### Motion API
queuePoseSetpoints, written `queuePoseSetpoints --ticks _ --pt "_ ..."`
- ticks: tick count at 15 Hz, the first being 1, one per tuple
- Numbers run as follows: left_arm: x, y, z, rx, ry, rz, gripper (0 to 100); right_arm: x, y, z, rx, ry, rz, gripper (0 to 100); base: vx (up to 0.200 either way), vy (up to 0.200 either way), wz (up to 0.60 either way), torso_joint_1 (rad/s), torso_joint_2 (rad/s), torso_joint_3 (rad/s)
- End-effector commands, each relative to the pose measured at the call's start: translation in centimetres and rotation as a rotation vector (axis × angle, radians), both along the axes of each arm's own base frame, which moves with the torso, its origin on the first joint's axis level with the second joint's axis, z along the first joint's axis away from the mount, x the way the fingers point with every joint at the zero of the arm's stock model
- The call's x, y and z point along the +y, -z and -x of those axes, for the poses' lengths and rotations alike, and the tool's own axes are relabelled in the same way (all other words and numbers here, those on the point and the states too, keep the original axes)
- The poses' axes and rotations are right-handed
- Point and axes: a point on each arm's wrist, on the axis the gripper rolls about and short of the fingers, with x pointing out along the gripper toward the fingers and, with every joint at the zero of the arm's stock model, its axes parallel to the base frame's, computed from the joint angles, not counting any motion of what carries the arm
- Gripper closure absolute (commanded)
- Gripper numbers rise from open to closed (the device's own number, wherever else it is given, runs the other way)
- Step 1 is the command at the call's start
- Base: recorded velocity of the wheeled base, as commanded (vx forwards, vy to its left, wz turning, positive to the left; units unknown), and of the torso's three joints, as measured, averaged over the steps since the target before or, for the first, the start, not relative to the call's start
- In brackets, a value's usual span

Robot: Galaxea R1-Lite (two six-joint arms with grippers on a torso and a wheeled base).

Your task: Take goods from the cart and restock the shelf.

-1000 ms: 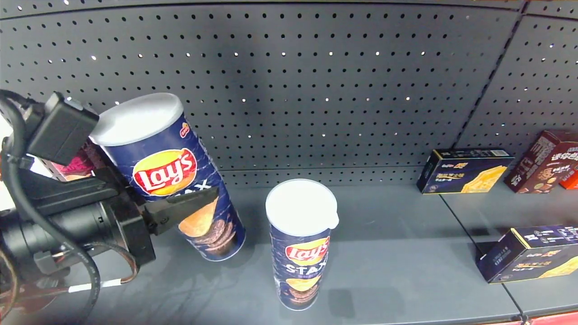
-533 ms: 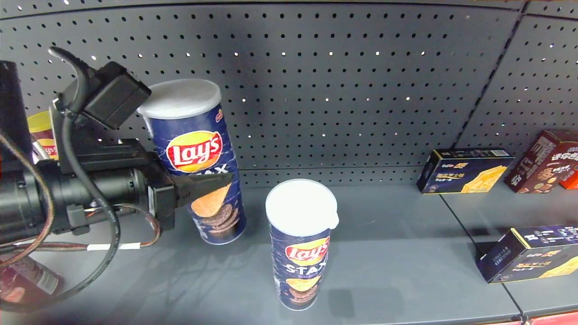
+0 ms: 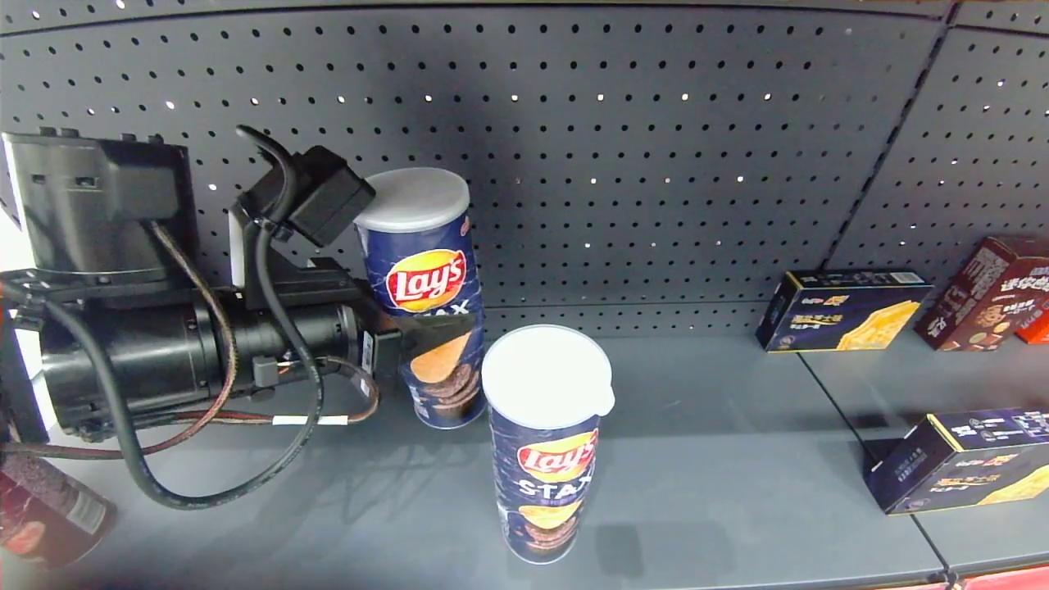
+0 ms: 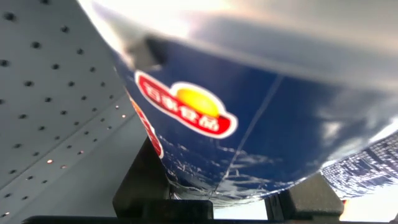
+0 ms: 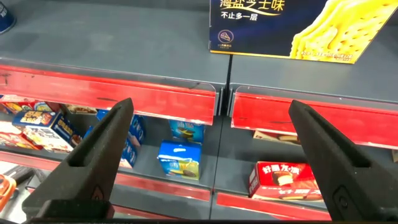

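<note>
The left gripper (image 3: 426, 328) is clamped around the middle of a dark blue chip can (image 3: 418, 246) with a pale lid. 1 black finger (image 3: 438, 326) crosses the can's front. The can stands almost upright, close to the pegboard (image 3: 656, 164) at the back of the grey shelf (image 3: 721, 492). Whether its base touches the shelf or hangs just above it cannot be told. In the left wrist view the same can (image 4: 249, 124) sits close against the camera, with the pegboard (image 4: 37, 93) beside it.

A second can (image 3: 545, 442) of the same kind stands upright on the shelf at 4 o'clock from the gripped one, nearer the front edge. The 2 are near each other, and whether they touch cannot be told. At 8 o'clock from the gripped can, a dark red can (image 3: 41, 516) appears to stand upright.

Toward 3 o'clock lie 3 boxes. A dark blue box (image 3: 844, 310) rests at the back, a maroon box (image 3: 996, 291) is just beside it, and another dark blue box (image 3: 967, 459) is nearer the front.

The right gripper (image 5: 210, 104) is spread wide and holds nothing, its 2 black fingers (image 5: 93, 168) well apart. Beyond them run red edge strips (image 5: 155, 93) of shelf boards. A blue cracker box (image 5: 292, 28) lies on 1 board, and small boxes (image 5: 180, 158) sit on another tier.
</note>
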Motion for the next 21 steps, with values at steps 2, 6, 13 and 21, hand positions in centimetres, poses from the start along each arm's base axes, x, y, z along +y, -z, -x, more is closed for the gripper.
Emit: queuePoseSetpoints --ticks 2,6,13,21 --pt "-0.8 0.9 -1.4 -0.004 0.005 0.003 100 0.0 0.0 0.0 0.004 0.0 0.001 0 0.0 0.0 0.0 0.0 0.0 0.0" --pt "-1.7 1.5 -2.9 0.004 0.029 0.005 100 0.0 0.0 0.0 0.004 0.0 0.001 0 0.0 0.0 0.0 0.0 0.0 0.0" --pt "-2.9 1.5 -6.1 -0.037 0.031 -0.011 100 0.0 0.0 0.0 0.004 0.0 0.0 0 0.0 0.0 0.0 0.0 0.0 0.0" --pt "-3.6 2.1 -7.9 -0.04 0.095 0.01 100 0.0 0.0 0.0 0.004 0.0 0.001 0 0.0 0.0 0.0 0.0 0.0 0.0"
